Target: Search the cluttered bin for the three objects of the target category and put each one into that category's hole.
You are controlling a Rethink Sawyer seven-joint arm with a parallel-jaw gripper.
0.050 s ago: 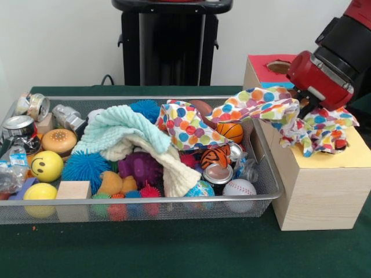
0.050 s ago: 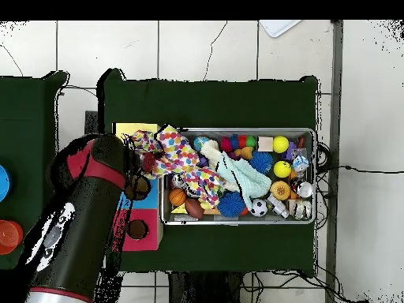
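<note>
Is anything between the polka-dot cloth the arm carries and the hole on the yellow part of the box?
Nothing visible blocks it. One end of the polka-dot cloth is bunched on the box's yellow top, covering the hole there; the other end trails over the bin's rim onto the clutter.

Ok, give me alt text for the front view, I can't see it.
A red robot arm drags a polka-dot cloth from a wire bin onto a wooden box. The bin holds balls, cans, a knitted cloth and other toys.
</note>
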